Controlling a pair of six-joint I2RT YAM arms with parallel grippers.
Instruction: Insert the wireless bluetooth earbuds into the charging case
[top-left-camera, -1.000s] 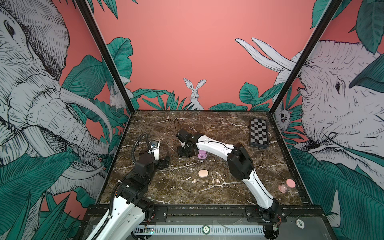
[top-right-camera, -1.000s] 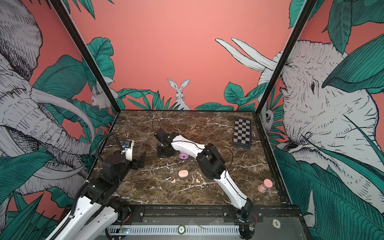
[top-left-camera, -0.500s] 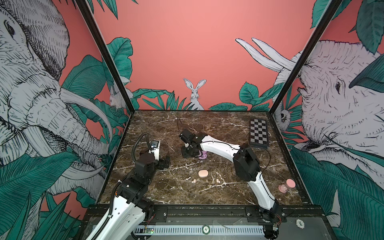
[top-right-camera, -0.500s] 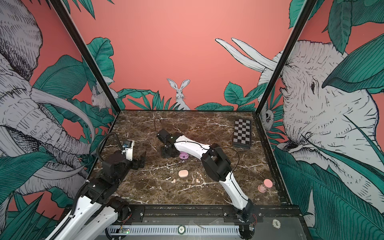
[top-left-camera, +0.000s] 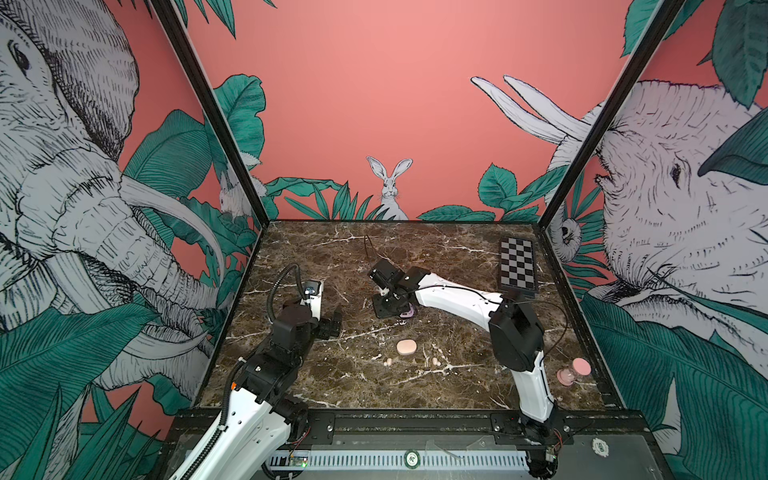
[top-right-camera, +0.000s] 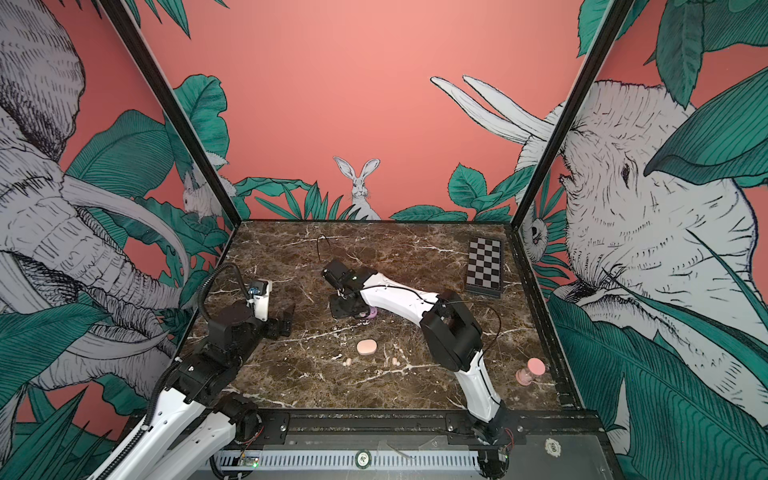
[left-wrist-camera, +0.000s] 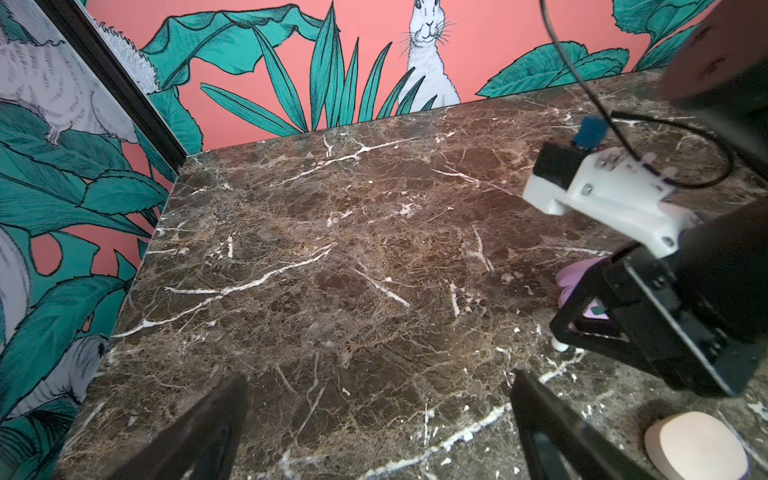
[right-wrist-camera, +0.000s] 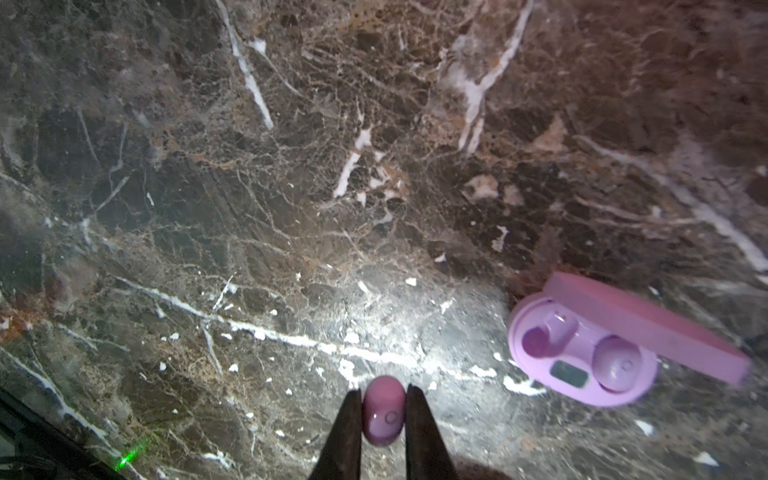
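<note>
**Lilac bud pinched, case waiting open**

We are clenching our right gripper on a lilac bud, carrying it just above the marble so it can go into the free socket of the open lilac case nearby; the other socket is already filled. Our left gripper is idling with jaws spread, empty. We are leaving the peach case and peach buds for later.

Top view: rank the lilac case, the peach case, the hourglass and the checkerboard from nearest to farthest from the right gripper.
1. Lilac case: right beside the right gripper.
2. Peach case: toward the front, mid-table.
3. Checkerboard: back right corner.
4. Hourglass: front right edge.
The last two are nearly level; their order is uncertain.
</note>
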